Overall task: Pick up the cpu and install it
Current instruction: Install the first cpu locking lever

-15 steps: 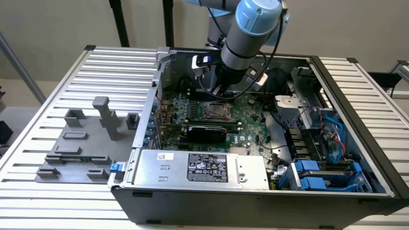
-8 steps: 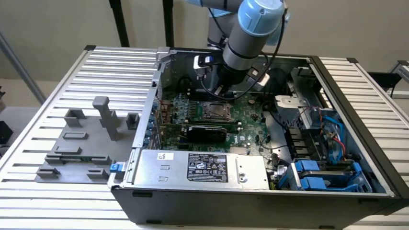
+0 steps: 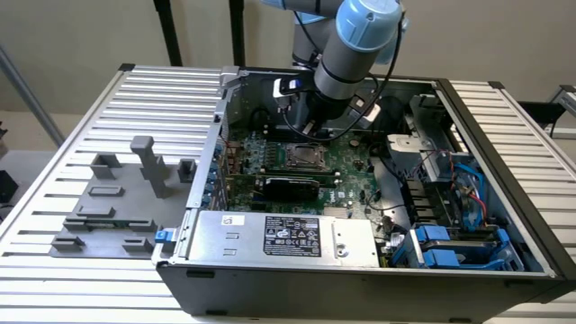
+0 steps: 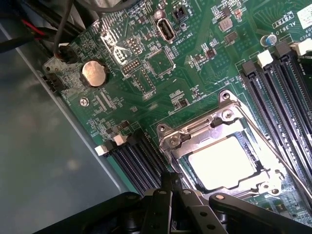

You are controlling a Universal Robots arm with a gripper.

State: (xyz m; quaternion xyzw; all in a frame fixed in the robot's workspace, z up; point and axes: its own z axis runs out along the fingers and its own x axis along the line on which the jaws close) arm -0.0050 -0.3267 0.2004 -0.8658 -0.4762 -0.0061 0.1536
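Black hand (image 4: 183, 207) hung nearest the wrist cam, just above the mobo socket; its fingers were together. Cpu (image 4: 222, 162) lay flat in the socket frame. Likely light, stiff, slick-topped, fragile underneath; best gripped by opposite edges.

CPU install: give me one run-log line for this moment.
cpu: seated in socket | gripper: above socket edge, nothing held | motherboard: inside open PC case
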